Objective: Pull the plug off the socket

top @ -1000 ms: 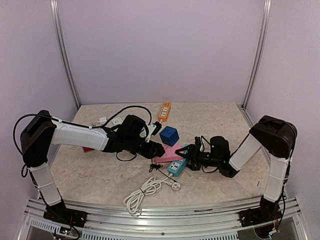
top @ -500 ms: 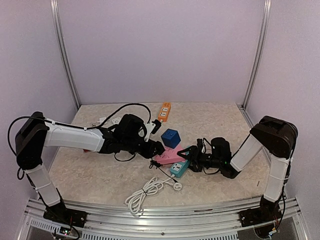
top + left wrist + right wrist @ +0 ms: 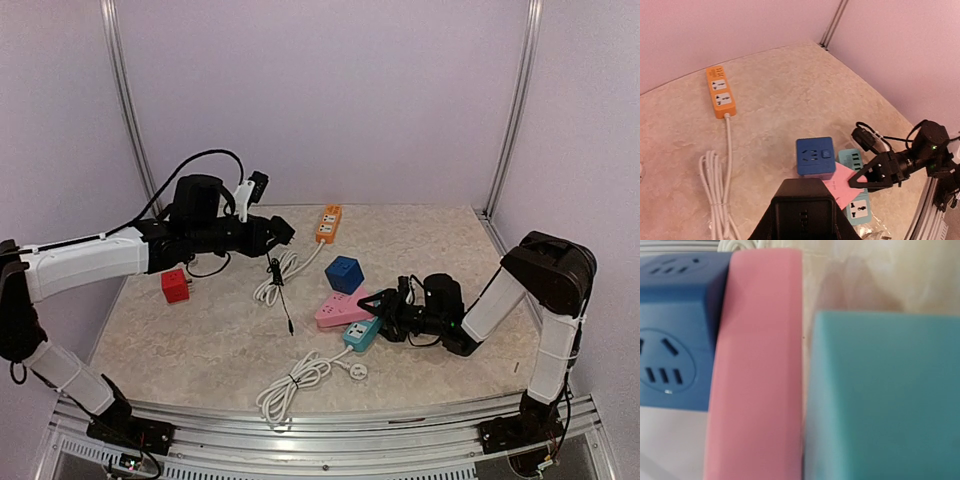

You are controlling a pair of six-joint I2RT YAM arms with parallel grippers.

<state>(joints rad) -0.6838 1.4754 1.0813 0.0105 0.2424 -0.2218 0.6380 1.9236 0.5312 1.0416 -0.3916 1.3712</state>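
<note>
Lately at pink socket (image 3: 338, 311), now apart: left gripper (image 3: 279, 232) tight on plug (image 3: 272, 263); right gripper (image 3: 383, 308), hold unclear

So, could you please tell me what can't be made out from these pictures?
1. Left gripper: fingertips cut off by the bottom edge in the left wrist view; dark and small from the top, so its grip is unclear.
2. Right gripper: fingers absent from the right wrist view; the pink socket and teal socket fill it, blurred.
</note>
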